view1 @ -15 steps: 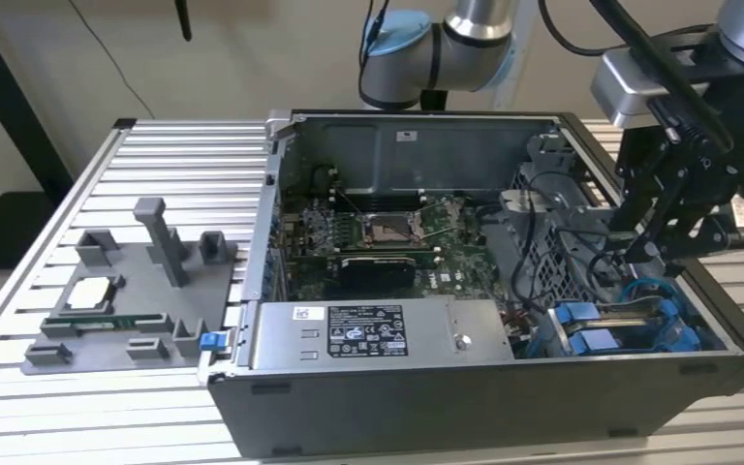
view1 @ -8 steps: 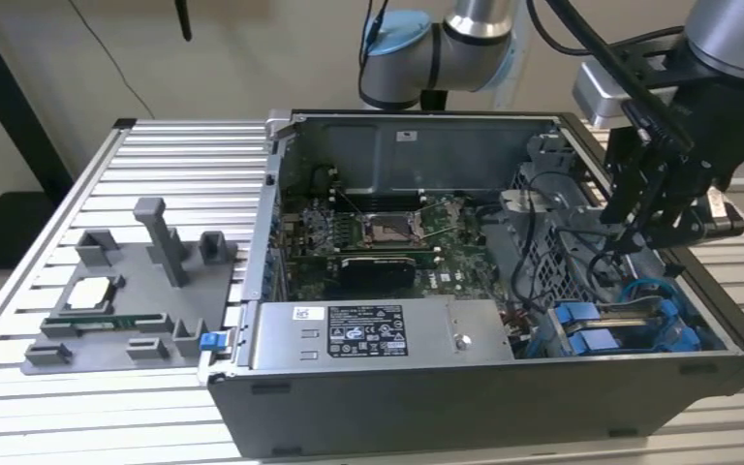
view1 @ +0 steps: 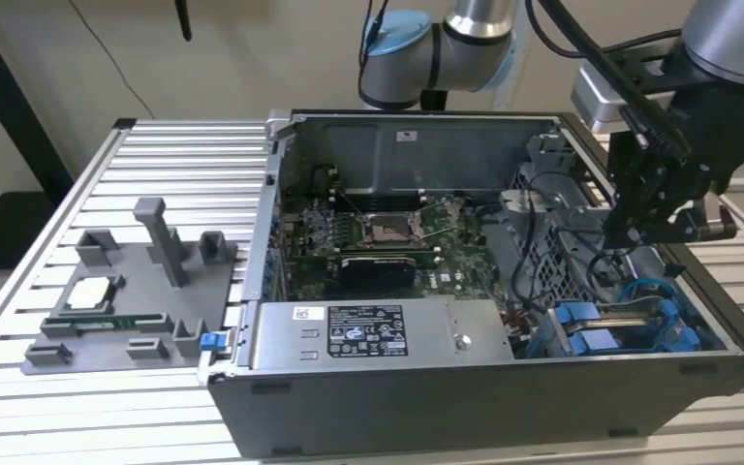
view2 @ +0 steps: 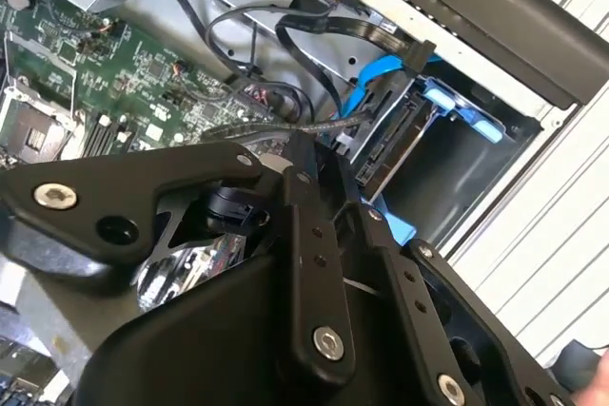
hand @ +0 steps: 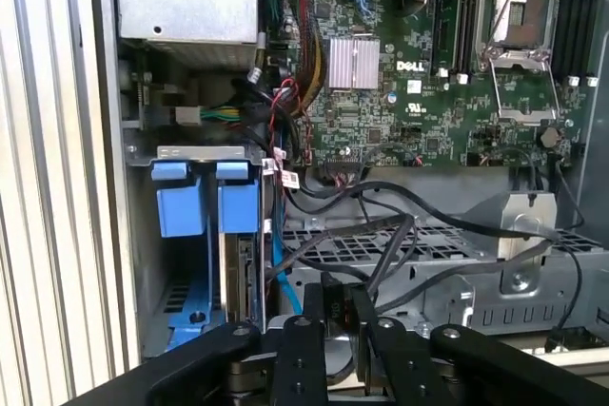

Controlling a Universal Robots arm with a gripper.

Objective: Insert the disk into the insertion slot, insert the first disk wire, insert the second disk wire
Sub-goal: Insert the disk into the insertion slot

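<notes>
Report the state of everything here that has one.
computer case, open, side panel off.
disk, seated in the insertion slot.
cable plug, loose, apart from the disk.
hand, over the case's drive end, close to the disk.

A robotics lab: arm (view1: 734, 58) over slotted aluminium bench (view1: 152, 155).
</notes>
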